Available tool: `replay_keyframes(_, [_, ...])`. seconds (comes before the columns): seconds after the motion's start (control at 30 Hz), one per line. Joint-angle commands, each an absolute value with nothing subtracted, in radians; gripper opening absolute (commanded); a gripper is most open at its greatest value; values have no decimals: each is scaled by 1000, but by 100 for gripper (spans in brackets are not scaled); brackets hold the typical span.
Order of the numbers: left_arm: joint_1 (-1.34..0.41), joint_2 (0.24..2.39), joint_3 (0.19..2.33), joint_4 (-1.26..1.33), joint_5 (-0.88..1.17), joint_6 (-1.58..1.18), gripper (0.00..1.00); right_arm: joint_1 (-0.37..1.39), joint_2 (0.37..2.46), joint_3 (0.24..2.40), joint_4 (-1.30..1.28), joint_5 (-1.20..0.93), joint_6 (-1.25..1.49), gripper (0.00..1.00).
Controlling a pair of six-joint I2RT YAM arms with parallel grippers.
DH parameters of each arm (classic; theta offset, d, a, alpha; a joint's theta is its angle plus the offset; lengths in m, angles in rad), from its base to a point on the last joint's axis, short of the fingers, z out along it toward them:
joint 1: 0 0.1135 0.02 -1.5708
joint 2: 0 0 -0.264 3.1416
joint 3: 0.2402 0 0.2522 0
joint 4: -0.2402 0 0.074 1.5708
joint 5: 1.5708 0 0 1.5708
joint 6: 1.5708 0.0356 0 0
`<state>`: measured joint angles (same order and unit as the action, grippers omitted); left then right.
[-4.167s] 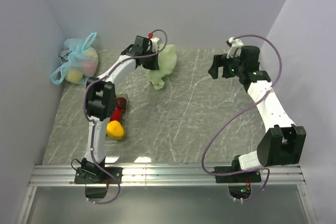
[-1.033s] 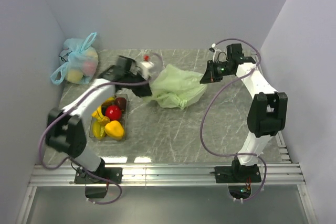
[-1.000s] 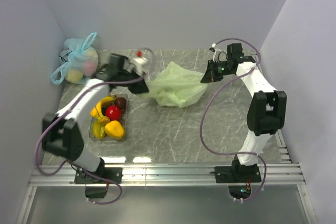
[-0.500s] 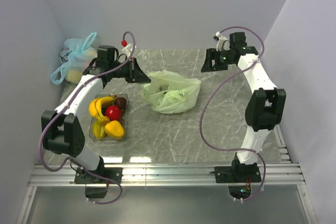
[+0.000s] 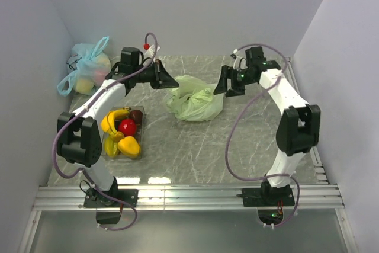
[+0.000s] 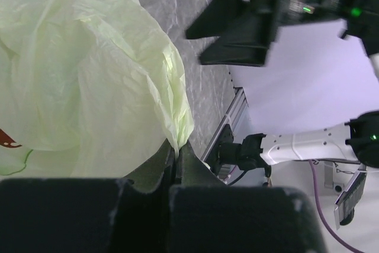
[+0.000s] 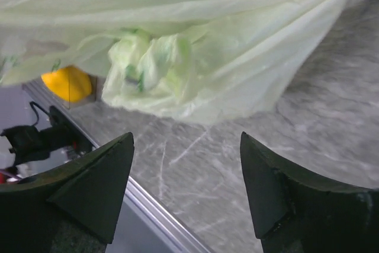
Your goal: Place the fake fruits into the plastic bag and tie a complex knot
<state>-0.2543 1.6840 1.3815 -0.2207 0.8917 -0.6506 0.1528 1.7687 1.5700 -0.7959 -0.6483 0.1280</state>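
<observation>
Bag [image 5: 192, 103] hanging over mid-worktop [image 5: 195, 146], just right of the tray [image 5: 104, 151]. Stretched between both arms a second ago; now let go by the right pincer [image 5: 224, 86], gaping just beside the bag. Gripped at a fold on the side away from it by the left pincer [image 6: 176, 158], clamped tight. Fruits [image 5: 121, 131] left of the bag in the tray, none loaded; mouth probably to be reopened. No readable writing, only a cut-off reddish-brown mark on the bag.

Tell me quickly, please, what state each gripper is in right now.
Left gripper: closed, pinching the bag.
Right gripper: open, holding nothing.
</observation>
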Motion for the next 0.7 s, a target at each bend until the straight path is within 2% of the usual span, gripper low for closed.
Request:
replay_keyframes(0.0, [-278,1680,1416,-176,891,-663,0,169,1838,1601,-693,-696,262,82])
replay_keyframes(0.33, [-299,1675,1402,-179,876,-649,0,244,1977,1631,-612,-811,334,82])
replay_keyframes(0.37, [-299,1674,1402,-178,873,-650,0,244,1982,1632,-611,-834,333,66])
replay_keyframes(0.47, [-285,1674,1397,-170,858,-666,0,238,1974,1643,-626,-879,301,40])
replay_keyframes(0.5, [-278,1672,1396,-170,856,-667,0,227,1968,1641,-630,-882,272,20])
replay_keyframes(0.57, [-239,1663,1393,-184,844,-661,0,204,1938,1646,-666,-881,233,0])
replay_keyframes(0.67, [-154,1644,1381,-241,796,-627,0,134,1876,1640,-751,-861,108,0])
